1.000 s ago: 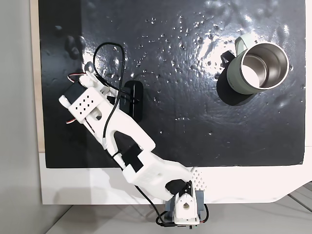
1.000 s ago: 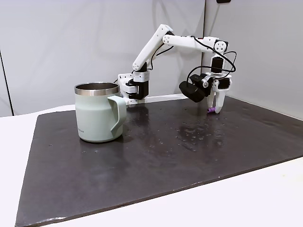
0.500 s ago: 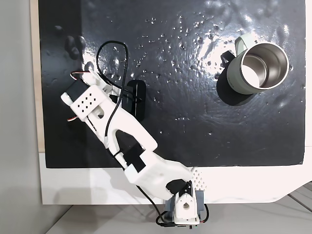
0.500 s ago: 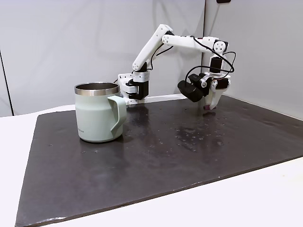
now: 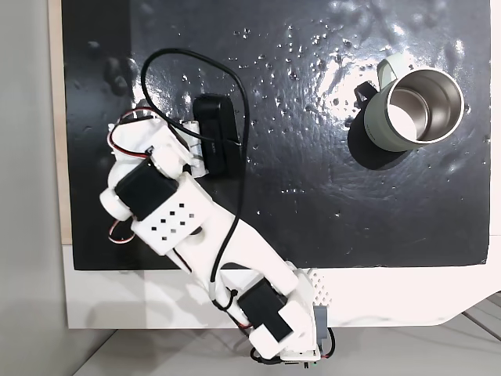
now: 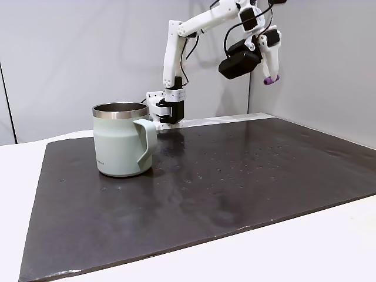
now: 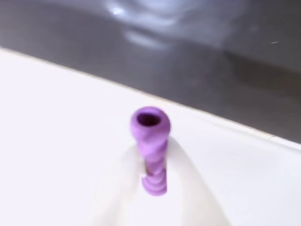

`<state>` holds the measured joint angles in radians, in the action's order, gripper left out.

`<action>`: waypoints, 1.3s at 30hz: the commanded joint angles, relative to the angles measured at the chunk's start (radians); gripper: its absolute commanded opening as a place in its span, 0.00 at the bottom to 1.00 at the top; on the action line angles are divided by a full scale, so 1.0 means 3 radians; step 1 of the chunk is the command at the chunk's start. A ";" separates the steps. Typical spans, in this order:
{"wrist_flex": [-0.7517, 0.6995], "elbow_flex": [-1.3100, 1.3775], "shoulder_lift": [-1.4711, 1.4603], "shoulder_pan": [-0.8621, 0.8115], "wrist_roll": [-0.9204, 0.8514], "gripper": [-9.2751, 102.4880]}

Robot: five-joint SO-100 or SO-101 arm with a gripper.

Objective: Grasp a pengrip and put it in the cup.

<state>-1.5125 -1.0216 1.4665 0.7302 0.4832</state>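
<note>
One tool [image 6: 269, 75] is all I steer, and its fingers are clamped on the purple pengrip [image 6: 268, 80], raised high above the dark mat [image 6: 247, 176] at 1 o'clock in the side fixed view. A second ago it sat low at the mat with the pengrip; now open air lies beneath it. My wrist view shows the pengrip [image 7: 151, 146] end-on. I see the cup [image 6: 122, 140] upright at 2 o'clock, well apart, near the mat's far edge [image 5: 485, 117] in the top fixed view.

arm: raised high off mat | pengrip [image 6: 269, 80]: lifted, pinched in fingers [image 6: 272, 56]
</note>
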 commanded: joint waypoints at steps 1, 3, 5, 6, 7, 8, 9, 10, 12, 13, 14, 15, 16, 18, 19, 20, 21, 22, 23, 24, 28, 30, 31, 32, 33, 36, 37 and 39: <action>-0.0010 0.0261 0.0286 -0.0102 -0.0123 0.08; -0.0061 0.0256 0.0307 -0.0138 -0.0143 0.08; -0.0102 0.0169 0.0373 -0.0205 -0.0148 0.08; -0.0123 0.0102 0.0424 -0.0256 -0.0148 0.08; -0.0143 0.0026 0.0486 -0.0322 -0.0153 0.08; -0.0164 -0.0046 0.0547 -0.0394 -0.0164 0.08; -0.0199 -0.0092 0.0598 -0.0491 -0.0184 0.08; -0.0251 -0.0107 0.0639 -0.0598 -0.0220 0.08; -0.0353 -0.0097 0.0721 -0.0839 -0.0317 0.08; -0.0414 -0.0077 0.0762 -0.0972 -0.0373 0.08; -0.0476 -0.0051 0.0803 -0.1110 -0.0440 0.08; -0.0522 -0.0041 0.0854 -0.1253 -0.0501 0.08; -0.0547 -0.0051 0.0915 -0.1396 -0.0578 0.08; -0.0547 -0.0148 0.1064 -0.1687 -0.0736 0.08; -0.0547 -0.0194 0.1135 -0.1831 -0.0818 0.08; -0.0547 -0.0240 0.1197 -0.1963 -0.0895 0.08; -0.0547 -0.0276 0.1243 -0.2102 -0.0966 0.08; -0.0547 -0.0302 0.1283 -0.2229 -0.1048 0.08; -0.0542 -0.0317 0.1304 -0.2357 -0.1110 0.08; -0.0542 -0.0322 0.1314 -0.2475 -0.1181 0.08; -0.0511 -0.0322 0.1319 -0.2843 -0.1437 0.08; -0.0476 -0.0322 0.1319 -0.2986 -0.1544 0.08; -0.0450 -0.0322 0.1319 -0.3058 -0.1595 0.08; -0.0430 -0.0322 0.1314 -0.3129 -0.1641 0.08; -0.0399 -0.0322 0.1304 -0.3201 -0.1687 0.08; -0.0307 -0.0322 0.1222 -0.3426 -0.1815 0.08; -0.0266 -0.0322 0.1181 -0.3497 -0.1856 0.08; -0.0174 -0.0307 0.1074 -0.3636 -0.1928 0.08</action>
<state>-1.6183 -1.1259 1.8055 -0.3037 -0.0583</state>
